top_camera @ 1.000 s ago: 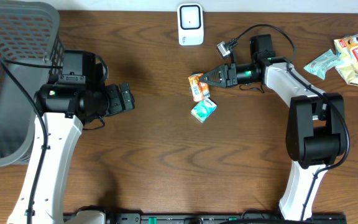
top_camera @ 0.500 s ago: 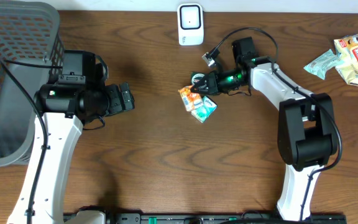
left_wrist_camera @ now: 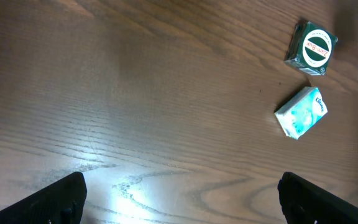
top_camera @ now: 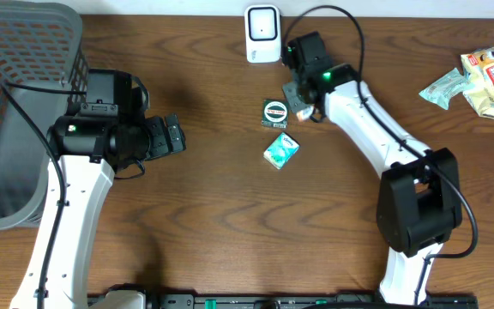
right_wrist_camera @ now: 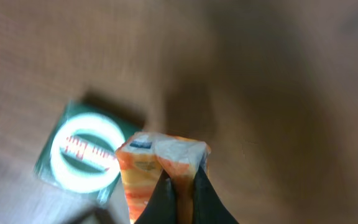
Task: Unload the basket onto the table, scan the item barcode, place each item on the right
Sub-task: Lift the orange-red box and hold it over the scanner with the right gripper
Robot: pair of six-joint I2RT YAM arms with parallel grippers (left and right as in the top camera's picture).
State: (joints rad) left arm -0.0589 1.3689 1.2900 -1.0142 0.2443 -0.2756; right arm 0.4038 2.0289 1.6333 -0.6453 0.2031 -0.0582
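Since a second earlier the right arm had swung from a stretch across the table [top_camera: 230,232] to a reach up toward the white scanner [top_camera: 263,33], and the orange packet [right_wrist_camera: 148,165] had left its spot beside the teal pack [top_camera: 280,149]; the left arm had not shifted at all.

The right gripper [right_wrist_camera: 182,177] was pressed together on the orange packet, pinching its lower edge between the two dark fingers [right_wrist_camera: 164,200]; in the right wrist view the packet stood upright in front of the camera, its top corner overlapping the corner of a green box [right_wrist_camera: 82,152] with a white ring on its lid; the wood behind was blurred, and the packet was clear of the table. From overhead, the packet showed only as a small pale-orange scrap just beside the green box, below and to the right of the scanner, near it but not touching.

The left gripper [left_wrist_camera: 182,186] was spread wide and held nothing; its fingers [left_wrist_camera: 55,199] framed bare wood, with the green box and the teal pack lying apart from each other at the far right of its view; a blurred orange patch sat at that edge.

A grey basket [top_camera: 24,112] stood at the table's left end; two snack bags [top_camera: 487,81] lay at the far right, well apart from the rest.
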